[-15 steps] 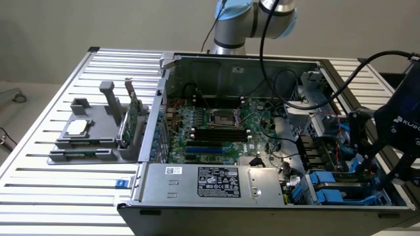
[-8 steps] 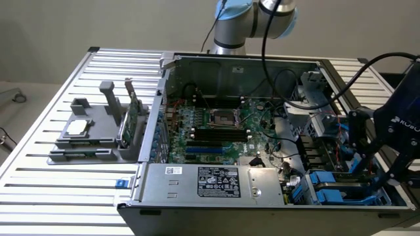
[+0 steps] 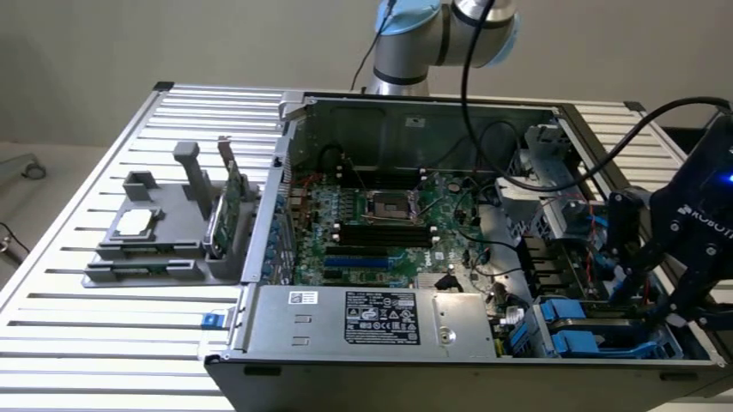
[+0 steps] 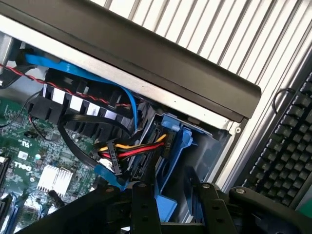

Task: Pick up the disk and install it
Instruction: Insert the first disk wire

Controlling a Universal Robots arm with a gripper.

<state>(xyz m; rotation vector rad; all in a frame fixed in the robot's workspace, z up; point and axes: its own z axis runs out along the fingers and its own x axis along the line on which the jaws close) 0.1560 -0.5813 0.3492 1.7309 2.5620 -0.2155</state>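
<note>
wrist view: the two black fingers [image 4: 145, 209] of the gripper [image 4: 174, 189] are spread, one on each side of the blue frame of the disk [image 4: 175, 146]; contact between fingers and frame cannot be told. the disk stands on edge in the drive bay at the corner of the computer case [image 4: 146, 53]. a plug with red, yellow and black wires [image 4: 141, 152] lies against the near end of the disk. a flat blue cable [image 4: 97, 78] runs along the case wall above the plug. beside the bay lies the green main board [image 4: 24, 161], carrying a small silver heat sink [image 4: 53, 178]. outside the case wall are the slatted metal table [image 4: 234, 34] and a black keyboard [image 4: 287, 146].

exterior view: the gripper [image 3: 664, 309] hangs over the bay at the case's corner, on the exterior view's right; the disk [image 3: 578, 322] shows there as a blue-framed block, just beside the grey power supply box [image 3: 366, 318]. the main board [image 3: 378, 223] fills the case floor. on the exterior view's left, well apart from the gripper, a grey holder [image 3: 160, 249] stands on the table [image 3: 103, 343], bearing a square chip [image 3: 132, 225] and an upright green card [image 3: 233, 206].
</note>
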